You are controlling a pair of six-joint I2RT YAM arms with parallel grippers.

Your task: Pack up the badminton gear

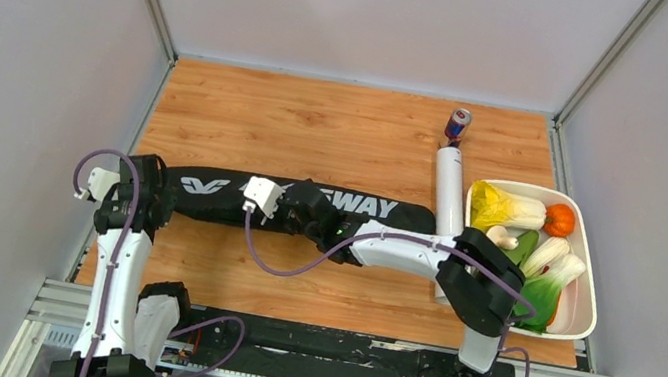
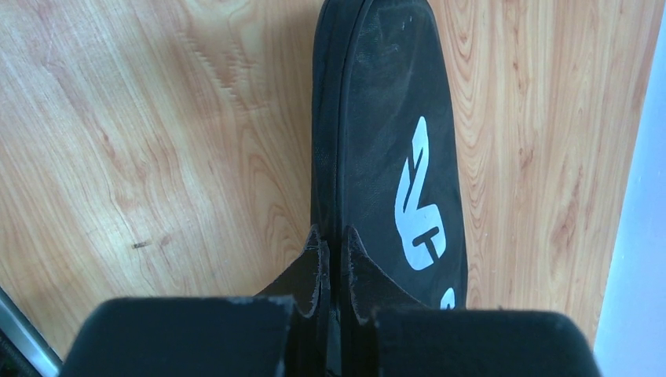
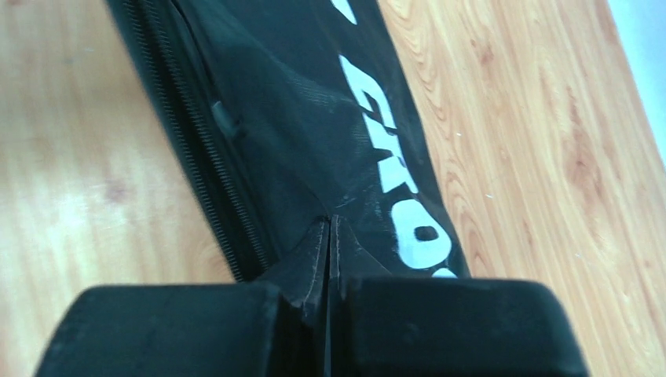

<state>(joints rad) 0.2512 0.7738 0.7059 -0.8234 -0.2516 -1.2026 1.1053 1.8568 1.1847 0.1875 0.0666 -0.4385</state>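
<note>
The long black CROSSWAY racket bag (image 1: 377,208) lies flat, left to right across the table's middle. My left gripper (image 1: 157,196) is shut on the bag's left end; in the left wrist view the gripper (image 2: 334,232) pinches the edge seam of the bag (image 2: 393,118). My right gripper (image 1: 306,212) is shut on the bag's middle; in the right wrist view the gripper (image 3: 330,218) pinches puckered fabric of the bag (image 3: 298,102) beside the white letters. The white tube (image 1: 449,192) lies at the bag's right end. Rackets and shuttlecocks are out of view.
A small red-and-blue can (image 1: 458,124) stands behind the tube. A white tray (image 1: 552,191) of vegetables sits at the right edge. Zipper teeth (image 3: 196,157) run along the bag's side. Walls close the table on the left, back and right.
</note>
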